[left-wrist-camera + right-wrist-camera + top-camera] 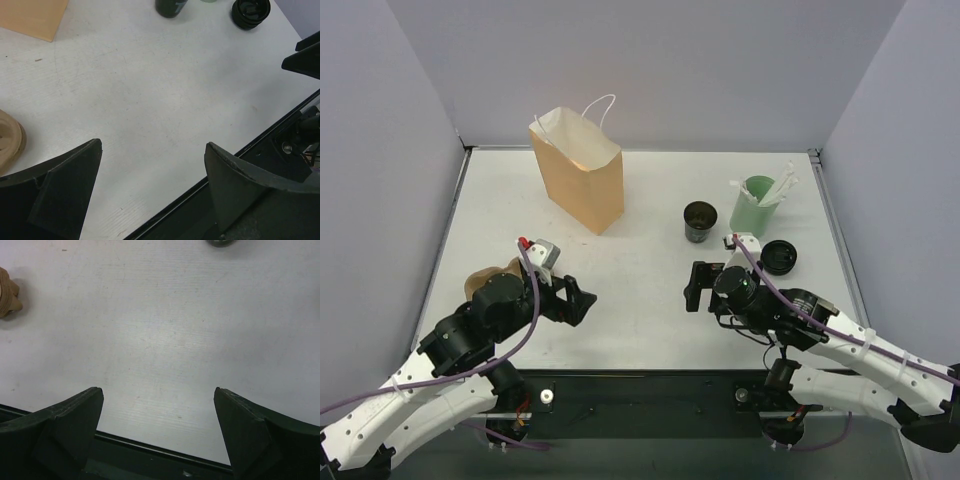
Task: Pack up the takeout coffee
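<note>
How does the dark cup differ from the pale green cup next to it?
The dark cup is nearly black and shorter; the green cup is pale and taller. The green cup holds white sticks; the dark cup shows none. Both stand upright on the table, without lids.

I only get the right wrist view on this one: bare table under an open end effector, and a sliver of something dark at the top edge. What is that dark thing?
Observer: A small dark cup, standing upright.
Reviewer: Closed up, ready to pack?
Observer: No. Its black lid lies on the table to the cup's right and a little nearer the arms, apart from it.
Reviewer: Anything there to pack it into?
Observer: A tan paper bag stands open, farther back and left of the cup.
</note>
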